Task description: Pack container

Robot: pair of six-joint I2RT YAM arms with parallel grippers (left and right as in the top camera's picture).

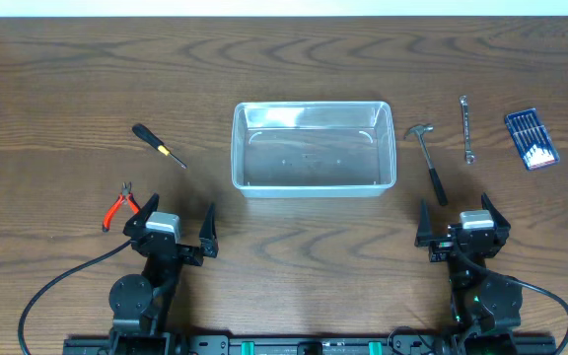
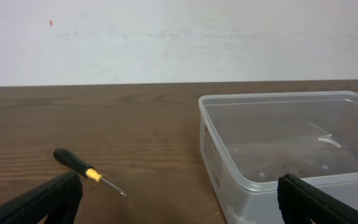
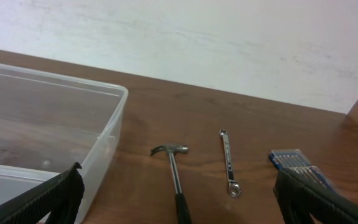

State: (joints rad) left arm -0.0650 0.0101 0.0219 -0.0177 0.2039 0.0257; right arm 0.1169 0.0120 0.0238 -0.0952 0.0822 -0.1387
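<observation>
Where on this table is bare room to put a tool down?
Bare: the strip in front of the container, between the left end effector and right end effector; also between screwdriver and container. Crowded: right of the container, with hammer, wrench and bit case.

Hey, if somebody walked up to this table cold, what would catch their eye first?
The big clear container sits empty mid-table. Colour pulls next: the red-handled pliers on the left, and the blue bit case at far right, beyond the hammer and wrench.
</observation>
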